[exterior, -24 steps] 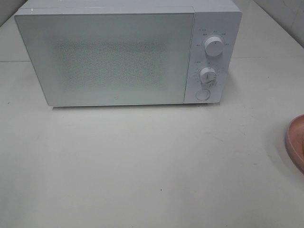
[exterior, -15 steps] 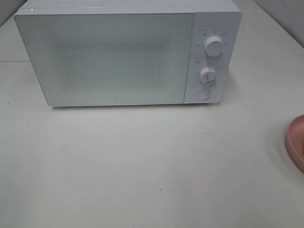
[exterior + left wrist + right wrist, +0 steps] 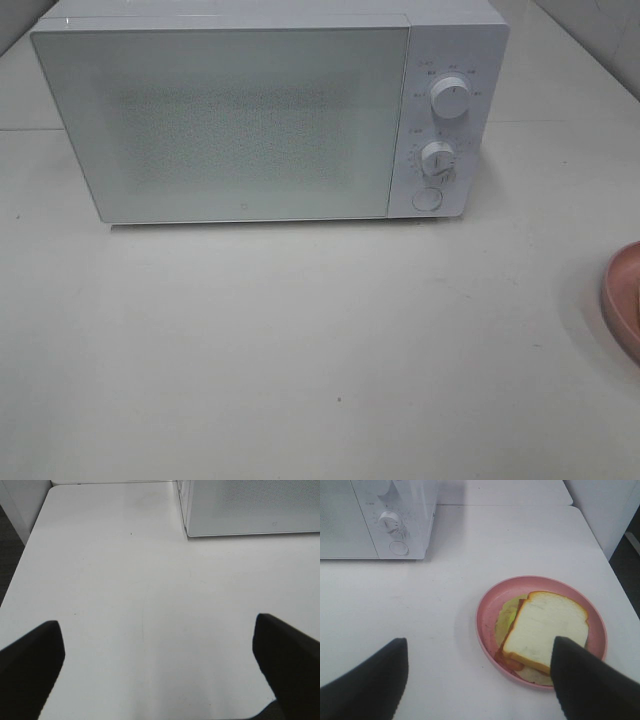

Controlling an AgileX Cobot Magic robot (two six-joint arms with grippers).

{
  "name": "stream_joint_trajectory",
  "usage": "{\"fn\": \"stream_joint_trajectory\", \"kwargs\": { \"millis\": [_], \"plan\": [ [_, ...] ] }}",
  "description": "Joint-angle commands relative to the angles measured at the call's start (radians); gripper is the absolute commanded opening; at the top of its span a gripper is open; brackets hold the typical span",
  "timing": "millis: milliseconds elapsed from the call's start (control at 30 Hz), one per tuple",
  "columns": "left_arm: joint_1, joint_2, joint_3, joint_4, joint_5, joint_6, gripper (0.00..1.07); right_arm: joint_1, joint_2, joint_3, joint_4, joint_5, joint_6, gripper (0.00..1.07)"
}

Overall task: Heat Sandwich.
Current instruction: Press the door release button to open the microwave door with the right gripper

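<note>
Left gripper (image 3: pixel 159 672): jaws are standing wide apart with nothing between them; only the bare white table (image 3: pixel 125 580) is showing under the gap.

Right gripper (image 3: pixel 477 682): jaws are likewise standing apart and gripping nothing. It is hovering near the pink plate (image 3: pixel 487 605). One dark finger (image 3: pixel 590 680) is overlapping the plate's rim in the wrist view; I cannot tell whether they touch.

The sandwich (image 3: pixel 547 625) is lying flat on that plate, a white bread slice on top, with a green leaf and a red layer peeking out at one side.

The plate is sitting on the table, well apart from the white microwave (image 3: pixel 220 120) and to its right. In the high view only the plate's edge is showing, at the right border.

The microwave door (image 3: pixel 230 60) is sitting shut. The upper knob (image 3: pixel 452 98), lower knob (image 3: pixel 438 158) and round button (image 3: pixel 427 199) are facing front.
</note>
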Motion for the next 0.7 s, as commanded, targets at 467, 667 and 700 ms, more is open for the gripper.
{"fn": "stream_joint_trajectory", "kwargs": {
  "millis": [467, 667, 700],
  "plan": [
    [0.002, -0.023, 0.001, 0.000, -0.005, -0.004, 0.98, -0.003, 0.236, -0.008, 0.004, -0.235, 0.008, 0.75],
    [0.002, -0.023, 0.001, 0.000, -0.005, -0.004, 0.98, -0.003, 0.338, -0.008, 0.004, -0.361, 0.008, 0.75],
    [0.002, -0.023, 0.001, 0.000, -0.005, -0.004, 0.98, -0.003, 0.338, -0.008, 0.004, -0.361, 0.008, 0.75]
  ]
}}
